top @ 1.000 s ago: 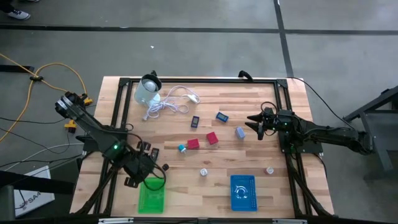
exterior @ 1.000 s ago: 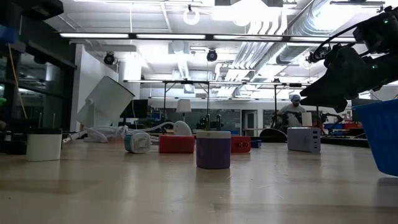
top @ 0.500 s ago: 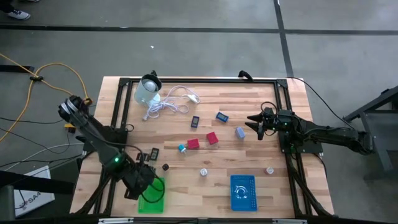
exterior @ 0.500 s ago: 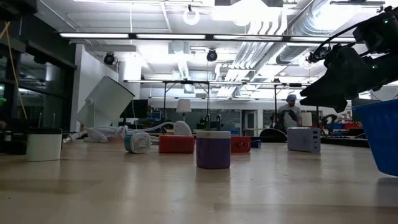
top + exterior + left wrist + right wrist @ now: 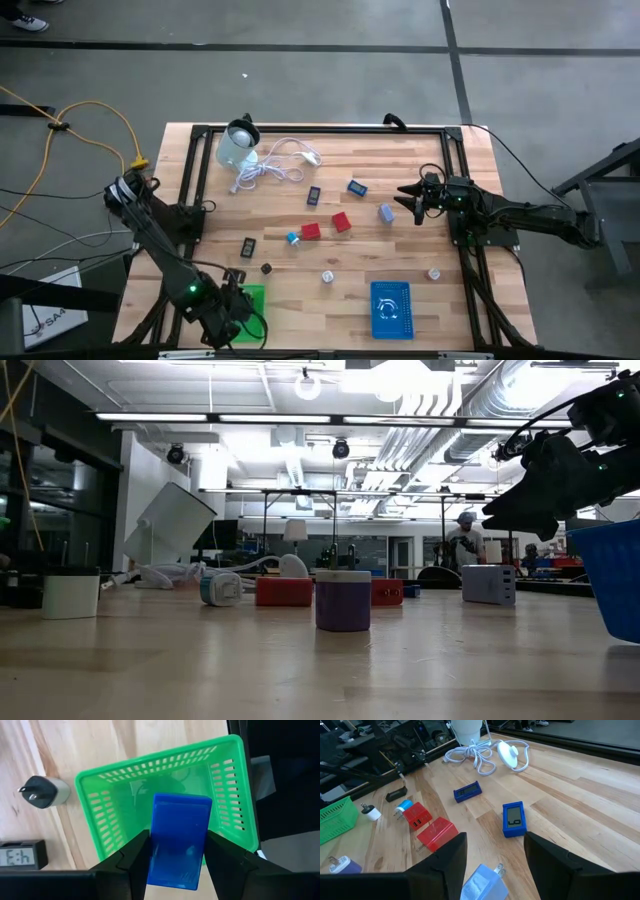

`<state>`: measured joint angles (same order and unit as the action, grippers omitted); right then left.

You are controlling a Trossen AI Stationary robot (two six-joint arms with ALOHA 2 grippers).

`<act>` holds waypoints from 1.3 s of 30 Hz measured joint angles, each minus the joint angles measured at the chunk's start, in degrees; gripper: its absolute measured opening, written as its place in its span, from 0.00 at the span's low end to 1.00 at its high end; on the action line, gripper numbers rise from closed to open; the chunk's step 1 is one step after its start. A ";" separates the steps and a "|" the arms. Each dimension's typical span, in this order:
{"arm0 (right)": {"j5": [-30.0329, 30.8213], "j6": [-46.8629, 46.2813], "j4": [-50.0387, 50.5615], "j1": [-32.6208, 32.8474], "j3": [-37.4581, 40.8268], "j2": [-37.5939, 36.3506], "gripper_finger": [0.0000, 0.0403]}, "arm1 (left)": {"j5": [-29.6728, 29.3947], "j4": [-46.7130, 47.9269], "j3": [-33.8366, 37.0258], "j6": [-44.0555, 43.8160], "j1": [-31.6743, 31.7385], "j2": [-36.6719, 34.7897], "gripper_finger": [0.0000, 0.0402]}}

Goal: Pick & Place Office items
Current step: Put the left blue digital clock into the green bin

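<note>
My left gripper (image 5: 230, 312) is at the near left of the table, above the green basket (image 5: 248, 298), and is shut on a blue rectangular block (image 5: 179, 840). The other office items lie flat mid-table: two red blocks (image 5: 311, 231), small blue pieces (image 5: 357, 187), a black clock (image 5: 248, 246), a dark plug (image 5: 267, 268) and pale plugs (image 5: 328, 277). My right gripper (image 5: 412, 200) waits open at the right, clear of the table. A light-blue plug (image 5: 482, 880) lies just ahead of its fingers. My left gripper pinches the blue block by its two long sides (image 5: 155, 845), one finger (image 5: 132, 860) on each side. The fingers point steeply down and run along the block. The block is lifted clear, above the inside of the green basket (image 5: 100, 820).
A blue basket (image 5: 390, 308) stands at the near right. A white container (image 5: 238, 147) and a coiled white cable (image 5: 275, 165) lie at the far left. A black frame runs along the table's edges. In the low view a purple-and-white plug (image 5: 343, 600) stands in front.
My left gripper has moved toward the table's near edge and a little down, carrying the blue block from beside the basket's far end to over the basket. The black clock and dark plug still show. Its grip has stayed the same.
</note>
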<state>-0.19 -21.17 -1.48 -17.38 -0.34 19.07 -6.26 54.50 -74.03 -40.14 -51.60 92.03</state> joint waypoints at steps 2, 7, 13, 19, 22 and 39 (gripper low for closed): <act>0.00 0.00 0.00 0.00 0.01 -0.02 0.46 | -0.02 0.43 -0.34 0.00 0.01 0.30 0.40; -0.02 0.00 0.00 0.00 0.00 0.00 0.46 | -0.02 0.70 -0.34 0.02 0.56 0.37 0.40; 0.00 0.00 0.00 0.00 0.01 -0.01 0.46 | -0.53 0.72 -0.34 -0.19 1.03 0.61 0.40; -0.02 0.00 0.00 0.01 0.01 0.00 0.46 | -1.18 0.50 -0.32 -0.68 1.01 3.47 0.40; 0.00 0.00 0.00 0.00 0.02 0.00 0.46 | -1.14 -0.23 -0.32 -0.73 1.01 4.93 0.40; 0.00 0.00 0.00 0.00 0.02 0.00 0.46 | -1.32 -9.19 3.97 -3.76 0.73 8.46 0.40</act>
<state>-0.19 -21.17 -1.48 -17.38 -0.32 19.06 -7.58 45.31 -70.06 -43.90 -50.87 100.49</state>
